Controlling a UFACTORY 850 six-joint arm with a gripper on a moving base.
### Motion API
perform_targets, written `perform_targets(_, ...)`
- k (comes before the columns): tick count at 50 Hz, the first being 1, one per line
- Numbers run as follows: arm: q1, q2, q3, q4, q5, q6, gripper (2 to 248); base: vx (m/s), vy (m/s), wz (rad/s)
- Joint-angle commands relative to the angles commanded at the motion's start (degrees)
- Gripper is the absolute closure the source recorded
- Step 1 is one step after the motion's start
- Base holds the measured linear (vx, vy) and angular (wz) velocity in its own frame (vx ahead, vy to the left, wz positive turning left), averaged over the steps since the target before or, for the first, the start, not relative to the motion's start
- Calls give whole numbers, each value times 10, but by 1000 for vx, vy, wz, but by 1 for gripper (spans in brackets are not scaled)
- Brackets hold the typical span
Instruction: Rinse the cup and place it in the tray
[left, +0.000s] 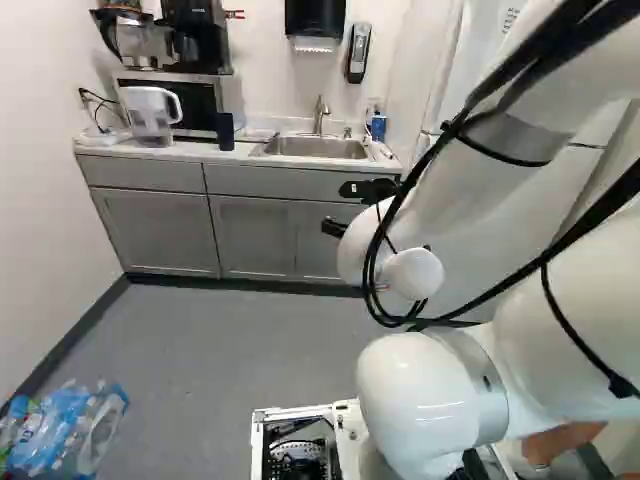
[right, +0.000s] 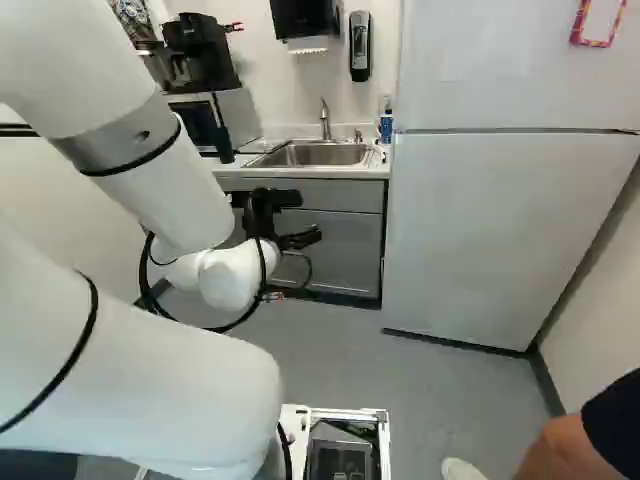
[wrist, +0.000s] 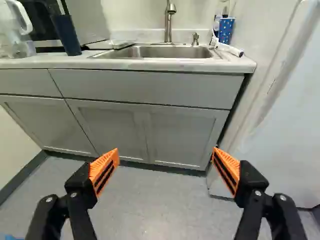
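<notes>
Okay, my black gripper (wrist: 165, 150) gapes empty; tall navy cup (wrist: 66, 35) left of the steel sink (wrist: 165, 52), white-dotted blue cup (wrist: 226, 30) near the right edge of the pale countertop (wrist: 239, 63): confusing them risks a wrong grab.

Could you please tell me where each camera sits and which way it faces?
Left base view: on the base, behind and left of the arm, looking ahead and down; arm at right.
Right base view: behind it and to the right, likewise; arm at left.
Wrist view: on the wrist, looking past the open gripper to the cabinets.
All share the sink.
</notes>
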Motion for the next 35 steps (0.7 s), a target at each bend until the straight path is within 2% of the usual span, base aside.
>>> perform_targets(35,0,-8,-6,0,0,0,3,0,0,0)
